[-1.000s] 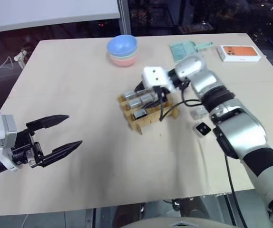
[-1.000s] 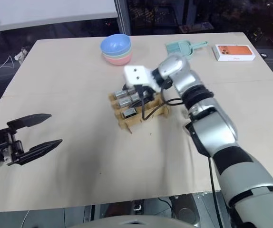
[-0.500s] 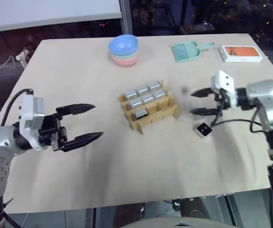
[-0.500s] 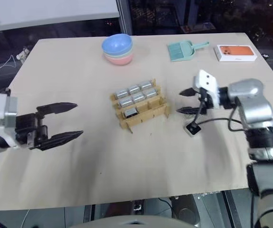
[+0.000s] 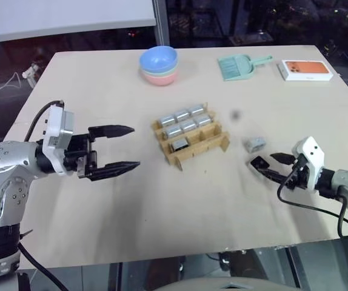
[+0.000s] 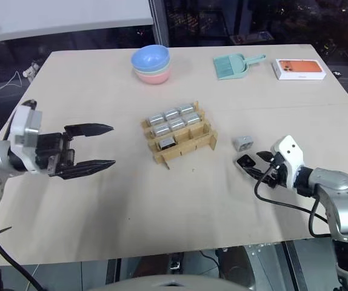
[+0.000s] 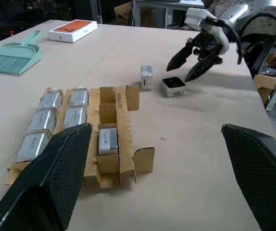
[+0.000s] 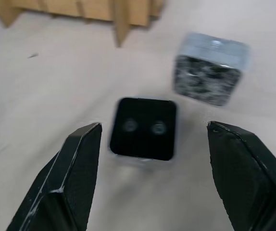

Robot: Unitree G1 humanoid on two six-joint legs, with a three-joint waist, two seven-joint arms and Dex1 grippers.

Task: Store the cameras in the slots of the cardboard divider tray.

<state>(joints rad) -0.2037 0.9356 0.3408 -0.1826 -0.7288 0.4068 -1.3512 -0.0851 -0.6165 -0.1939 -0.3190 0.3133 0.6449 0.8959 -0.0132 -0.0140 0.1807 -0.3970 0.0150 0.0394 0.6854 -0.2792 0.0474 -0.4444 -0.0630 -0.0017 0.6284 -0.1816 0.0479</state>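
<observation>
Both grippers open, holding nothing
Right gripper [image 8: 147, 144] straddles a black-faced boxy camera [image 8: 144, 128] — left gripper [image 5: 122, 147] gapes wide beside the tan cardboard divider tray [image 5: 189, 134].

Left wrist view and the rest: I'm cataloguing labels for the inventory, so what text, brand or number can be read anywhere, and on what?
Cardboard divider tray: small dark print on one upright strip, too small to read.
White-and-orange flat box: no legible lettering; any print is too small.
Cameras in the slots and loose on the table: no readable marking.
Nothing else bears text.
</observation>
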